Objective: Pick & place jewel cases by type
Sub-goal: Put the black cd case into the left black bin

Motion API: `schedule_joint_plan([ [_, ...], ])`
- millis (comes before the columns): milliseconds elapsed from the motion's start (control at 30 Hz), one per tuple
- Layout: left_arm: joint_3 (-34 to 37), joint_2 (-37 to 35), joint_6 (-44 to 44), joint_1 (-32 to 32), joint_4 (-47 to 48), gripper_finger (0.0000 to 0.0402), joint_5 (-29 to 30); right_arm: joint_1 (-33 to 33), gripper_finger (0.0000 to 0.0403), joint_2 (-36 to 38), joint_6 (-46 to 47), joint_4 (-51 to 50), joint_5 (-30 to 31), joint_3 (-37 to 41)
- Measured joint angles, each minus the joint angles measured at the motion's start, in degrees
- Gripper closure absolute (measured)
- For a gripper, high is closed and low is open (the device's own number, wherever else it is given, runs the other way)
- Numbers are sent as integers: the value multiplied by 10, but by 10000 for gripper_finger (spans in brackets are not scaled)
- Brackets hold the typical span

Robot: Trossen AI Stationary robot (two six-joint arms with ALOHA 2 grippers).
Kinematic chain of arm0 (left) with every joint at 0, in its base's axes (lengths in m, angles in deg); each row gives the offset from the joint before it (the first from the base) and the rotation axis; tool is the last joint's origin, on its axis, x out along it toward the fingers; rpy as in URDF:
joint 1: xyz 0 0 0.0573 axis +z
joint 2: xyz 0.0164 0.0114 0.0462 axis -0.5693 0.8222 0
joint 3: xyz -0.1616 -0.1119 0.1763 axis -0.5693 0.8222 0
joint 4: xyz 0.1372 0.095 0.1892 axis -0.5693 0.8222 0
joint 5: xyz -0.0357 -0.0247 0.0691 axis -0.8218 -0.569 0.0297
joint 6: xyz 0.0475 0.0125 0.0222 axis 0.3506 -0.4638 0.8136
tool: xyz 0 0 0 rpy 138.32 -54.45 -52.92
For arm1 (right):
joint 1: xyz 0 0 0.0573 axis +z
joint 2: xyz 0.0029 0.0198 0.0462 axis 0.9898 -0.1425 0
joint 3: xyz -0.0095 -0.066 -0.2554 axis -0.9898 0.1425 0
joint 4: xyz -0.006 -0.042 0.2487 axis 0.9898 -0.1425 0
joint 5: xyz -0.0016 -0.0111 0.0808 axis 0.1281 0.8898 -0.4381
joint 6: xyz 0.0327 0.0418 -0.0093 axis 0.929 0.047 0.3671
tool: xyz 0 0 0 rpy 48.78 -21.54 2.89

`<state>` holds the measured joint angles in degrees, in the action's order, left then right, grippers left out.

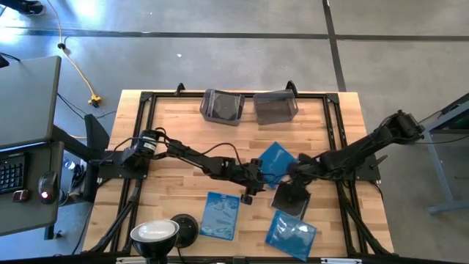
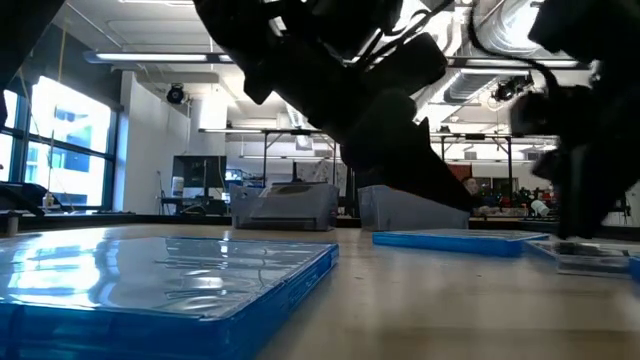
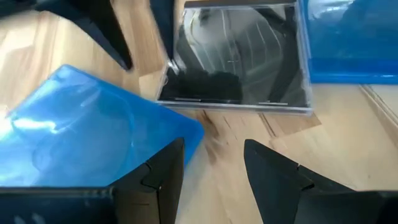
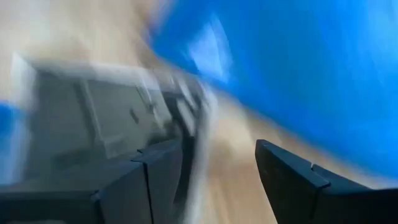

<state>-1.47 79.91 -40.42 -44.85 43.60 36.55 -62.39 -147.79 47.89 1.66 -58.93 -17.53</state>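
High view shows both dark arms reaching toward the middle of the pale wooden slatted desk (image 1: 176, 110). The left hand (image 1: 253, 192) hangs just beside the near edge of a translucent bright blue square plastic case (image 1: 277, 159) lying mid-desk; in the left wrist view its two dark fingers (image 3: 163, 177) stand parted over bare wood, released, grasping nothing, with a corner of that blue case (image 3: 81, 130) beside one of them. The right hand (image 1: 292, 174) sits between the same blue case and a flat dark grey-black square jewel case (image 1: 292, 199). In the right wrist view its fingers (image 4: 292, 180) are spread and hold nothing, and the dark case (image 4: 106, 118) lies just beside one finger; whether they touch I cannot tell.

Counted from above: three blue cases and one dark case. Besides the middle blue one, a second blue case (image 1: 220, 215) lies toward the near left, and a third (image 1: 290, 233) toward the near right, just below the dark case. All are thin, flat and glossy, lying flat on the wood.

Two smoky-grey translucent rectangular bins (image 1: 222, 107) stand side by side at the far edge, well apart from the cases.
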Motion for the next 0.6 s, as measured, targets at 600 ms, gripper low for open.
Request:
schedule_joint_plan([
  [600,0,0,92,-20,23,239,-32,121,204,-23,-151,-262,63,-180],
])
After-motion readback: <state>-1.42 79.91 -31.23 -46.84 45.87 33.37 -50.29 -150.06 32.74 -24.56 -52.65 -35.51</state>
